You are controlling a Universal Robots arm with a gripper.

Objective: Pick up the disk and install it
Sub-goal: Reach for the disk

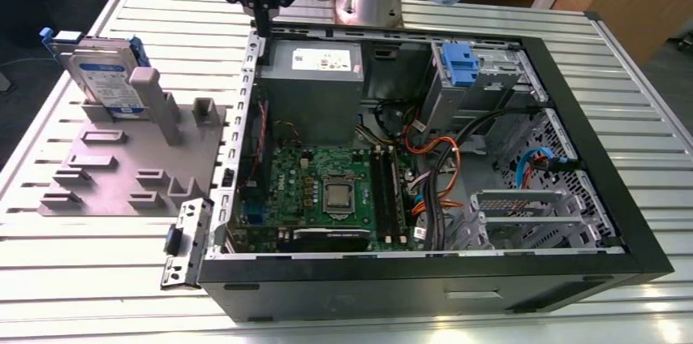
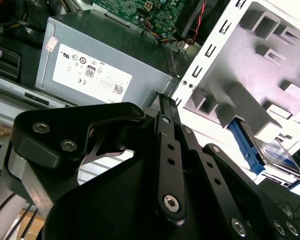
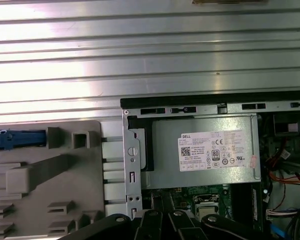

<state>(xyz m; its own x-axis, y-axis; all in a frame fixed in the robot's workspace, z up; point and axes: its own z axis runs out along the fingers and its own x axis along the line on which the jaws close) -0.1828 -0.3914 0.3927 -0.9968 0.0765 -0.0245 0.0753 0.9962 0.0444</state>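
Observation:
The disk (image 1: 103, 76) is a silver drive with a white-and-blue label and a blue carrier frame. It stands upright on edge in the grey holder plate (image 1: 119, 174) at the exterior view's left. Its blue frame also shows in the second wrist view as disk (image 2: 270, 152) and in the first wrist view as disk (image 3: 15, 140). My black gripper (image 1: 263, 18) hangs above the back corner of the open computer case (image 1: 433, 267), to the right of the disk and apart from it. The fingertips of the gripper (image 2: 162, 102) meet with nothing between them, as on the gripper (image 3: 162, 216).
Inside the case are a grey power supply (image 1: 312, 68) with a white sticker, a green motherboard (image 1: 324, 190), a drive bay with a blue latch (image 1: 460, 64) and a metal cage (image 1: 525, 208). Cables (image 1: 433, 157) run across the middle. The slatted metal table (image 1: 97, 271) surrounds everything.

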